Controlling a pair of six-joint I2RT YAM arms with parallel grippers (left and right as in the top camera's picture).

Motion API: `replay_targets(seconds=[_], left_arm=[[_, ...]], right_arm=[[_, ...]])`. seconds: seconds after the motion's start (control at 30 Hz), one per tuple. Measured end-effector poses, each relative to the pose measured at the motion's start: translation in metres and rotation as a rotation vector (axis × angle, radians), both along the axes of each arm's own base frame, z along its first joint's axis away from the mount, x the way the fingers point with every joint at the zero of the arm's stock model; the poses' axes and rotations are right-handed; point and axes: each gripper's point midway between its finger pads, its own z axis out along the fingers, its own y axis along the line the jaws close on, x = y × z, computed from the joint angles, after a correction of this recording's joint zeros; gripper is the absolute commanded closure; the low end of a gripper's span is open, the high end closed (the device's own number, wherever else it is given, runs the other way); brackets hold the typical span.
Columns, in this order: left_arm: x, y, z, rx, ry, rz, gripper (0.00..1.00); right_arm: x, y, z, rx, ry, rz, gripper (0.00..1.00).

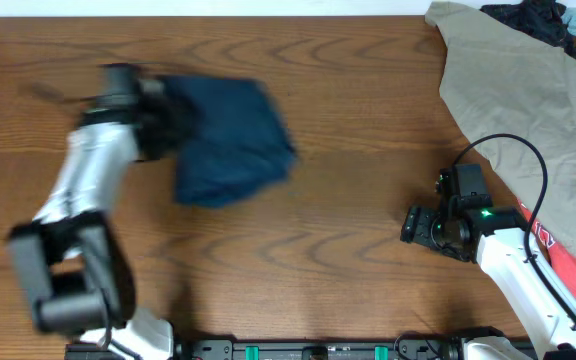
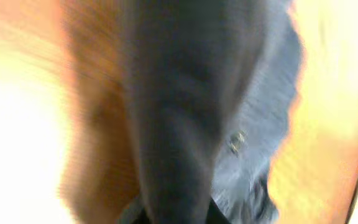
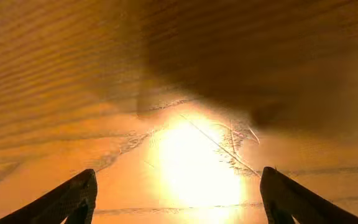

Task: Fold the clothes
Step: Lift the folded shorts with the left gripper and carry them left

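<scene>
The left gripper (image 1: 156,118), jaws closed on the left edge of the dark navy shorts (image 1: 230,140), shows only as a smear in the overhead view. Its own wrist camera is just as blurred. There the dark cloth (image 2: 185,112) fills the middle of the picture from bottom to top, with a paler blue fold and a small metal fitting to one side. From the gripper, the shorts spread out toward the robot's right as a roughly square piece swinging above the wooden table (image 1: 348,60), one corner pointing toward the table's near edge. Behind the gripper, the left arm's white link runs back to its dark base at the near edge.

The right gripper (image 1: 410,225) stands well apart from the shorts on the robot's right, holding nothing. In its wrist camera the two dark fingers (image 3: 79,196) are spread wide over bare wood with a bright glare between them. A black cable (image 1: 528,150) loops up behind its wrist. Beyond that lies a large khaki garment (image 1: 528,90), reaching to the far right corner, where a dark bundle of clothing (image 1: 538,18) sits. A small red-orange cloth (image 1: 568,265) lies just beside the right arm.
</scene>
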Motion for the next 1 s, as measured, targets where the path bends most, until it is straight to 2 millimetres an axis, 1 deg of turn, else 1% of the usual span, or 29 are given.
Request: replay_targets(seconds=[0.03, 0.07, 0.1, 0.13, 0.17, 0.2, 0.27, 0.33, 0.4, 0.47, 0.6, 0.7, 0.83, 0.93, 1.0], left_arm=[[-0.004, 0.027, 0.005, 0.001, -0.001, 0.073, 0.41], [-0.011, 0.055, 0.008, -0.007, 0.008, 0.156, 0.05], [-0.02, 0.081, 0.009, -0.02, 0.024, 0.237, 0.02], [-0.03, 0.101, 0.008, -0.037, 0.043, 0.307, 0.02], [-0.041, 0.119, 0.006, -0.053, 0.066, 0.369, 0.02], [-0.052, 0.13, 0.004, -0.071, 0.09, 0.415, 0.02], [-0.067, 0.144, 0.001, -0.107, 0.13, 0.483, 0.02], [-0.077, 0.147, -0.001, -0.13, 0.157, 0.509, 0.02], [-0.079, 0.144, -0.001, -0.148, 0.167, 0.502, 0.02], [-0.078, 0.136, -0.001, -0.156, 0.167, 0.469, 0.02], [-0.068, 0.108, 0.0, -0.148, 0.16, 0.351, 0.02], [-0.06, 0.077, 0.0, -0.132, 0.162, 0.23, 0.02], [-0.055, 0.032, -0.001, -0.113, 0.171, 0.075, 0.02], [-0.052, 0.0, -0.002, -0.069, 0.176, -0.036, 0.02], [-0.052, -0.015, -0.005, -0.031, 0.181, -0.086, 0.02]], right_arm=[[0.0, 0.0, 0.0, 0.0, 0.001, 0.0, 0.18], [0.0, 0.0, 0.0, 0.0, 0.001, 0.0, 0.18], [0.0, 0.0, 0.0, 0.0, 0.001, 0.0, 0.17], [0.0, 0.0, 0.0, 0.0, 0.002, 0.0, 0.17], [0.0, 0.0, 0.0, 0.0, 0.0, 0.0, 0.17], [0.001, 0.0, 0.0, 0.0, -0.003, 0.0, 0.17], [0.002, 0.0, 0.001, 0.001, -0.01, 0.0, 0.17], [0.004, 0.0, 0.001, 0.002, -0.014, 0.0, 0.17], [0.004, 0.0, 0.001, 0.002, -0.014, 0.0, 0.17], [0.004, 0.0, 0.001, 0.002, -0.014, 0.0, 0.17], [0.004, 0.0, 0.001, 0.002, -0.015, 0.0, 0.17], [0.004, 0.0, 0.001, 0.002, -0.014, 0.0, 0.17], [0.004, 0.0, 0.001, 0.002, -0.015, 0.0, 0.16], [0.004, 0.0, 0.001, 0.002, -0.015, 0.0, 0.16], [0.004, 0.0, 0.001, 0.002, -0.015, 0.0, 0.16]])
